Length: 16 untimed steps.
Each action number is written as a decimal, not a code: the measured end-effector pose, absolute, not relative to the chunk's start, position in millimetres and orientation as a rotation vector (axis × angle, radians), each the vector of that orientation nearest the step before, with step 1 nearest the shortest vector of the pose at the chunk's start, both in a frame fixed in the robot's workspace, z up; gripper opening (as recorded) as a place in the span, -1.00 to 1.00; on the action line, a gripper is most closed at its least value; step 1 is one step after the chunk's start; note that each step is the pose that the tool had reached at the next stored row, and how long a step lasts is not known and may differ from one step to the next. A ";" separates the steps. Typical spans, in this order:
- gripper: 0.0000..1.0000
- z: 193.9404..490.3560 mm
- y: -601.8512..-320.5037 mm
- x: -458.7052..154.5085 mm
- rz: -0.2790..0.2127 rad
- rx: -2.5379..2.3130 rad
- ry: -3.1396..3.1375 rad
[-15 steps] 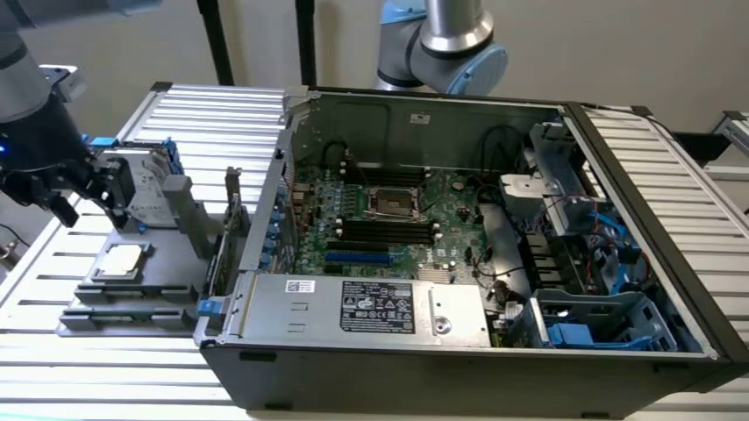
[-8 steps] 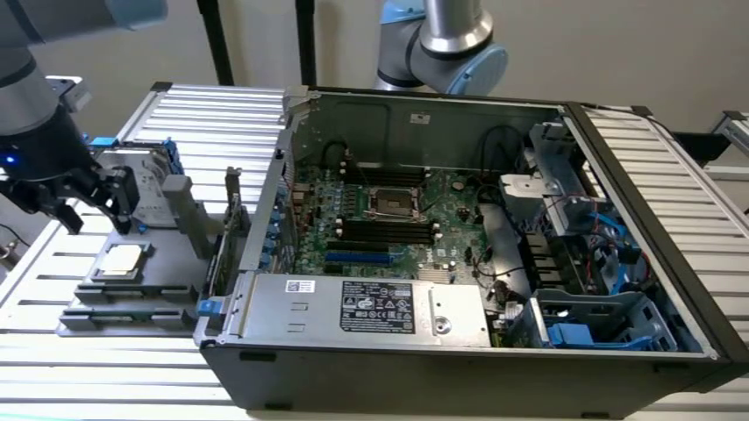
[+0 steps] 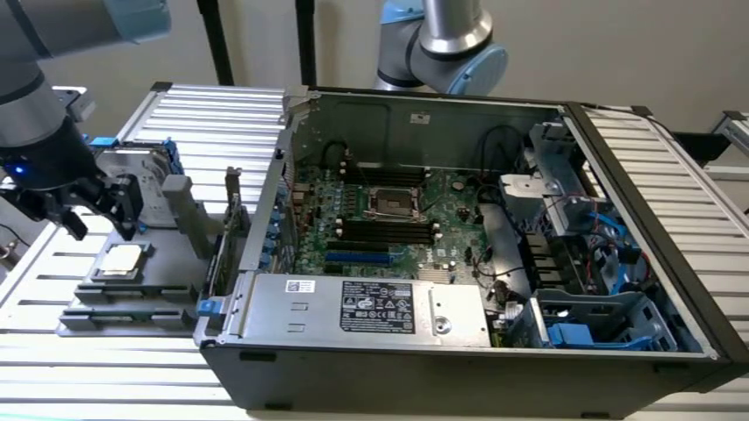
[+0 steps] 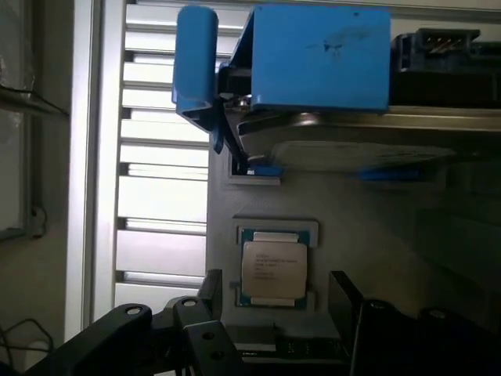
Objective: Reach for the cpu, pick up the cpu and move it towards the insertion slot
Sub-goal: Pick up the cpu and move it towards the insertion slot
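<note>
Tool (image 3: 102,232) hangs open, seemingly just above the cpu (image 3: 121,261), not touching it.

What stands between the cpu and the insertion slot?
In the exterior view, the case wall stands between them: the cpu lies on a grey tray outside the case, and the slot is inside it.

On my wrist feed the frame edge cuts off the 2 fingers (image 4: 196,333) of the gripper (image 4: 275,286), and the print on the cpu (image 4: 272,268) is too small to read. On the exterior feed the arm (image 3: 30,96) runs out of frame.
</note>
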State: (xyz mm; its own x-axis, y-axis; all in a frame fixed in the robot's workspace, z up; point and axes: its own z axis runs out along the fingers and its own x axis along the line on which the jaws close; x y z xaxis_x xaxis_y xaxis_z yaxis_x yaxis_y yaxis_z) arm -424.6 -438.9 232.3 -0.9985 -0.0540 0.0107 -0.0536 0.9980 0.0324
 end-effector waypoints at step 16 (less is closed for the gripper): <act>0.31 203.1 -439.4 -423.8 -0.045 0.095 -3.128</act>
State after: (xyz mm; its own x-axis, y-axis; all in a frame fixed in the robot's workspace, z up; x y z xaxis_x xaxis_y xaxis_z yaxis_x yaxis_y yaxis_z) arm -423.8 -439.4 203.1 -0.9981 -0.0610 0.0108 -0.0607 0.9977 0.0292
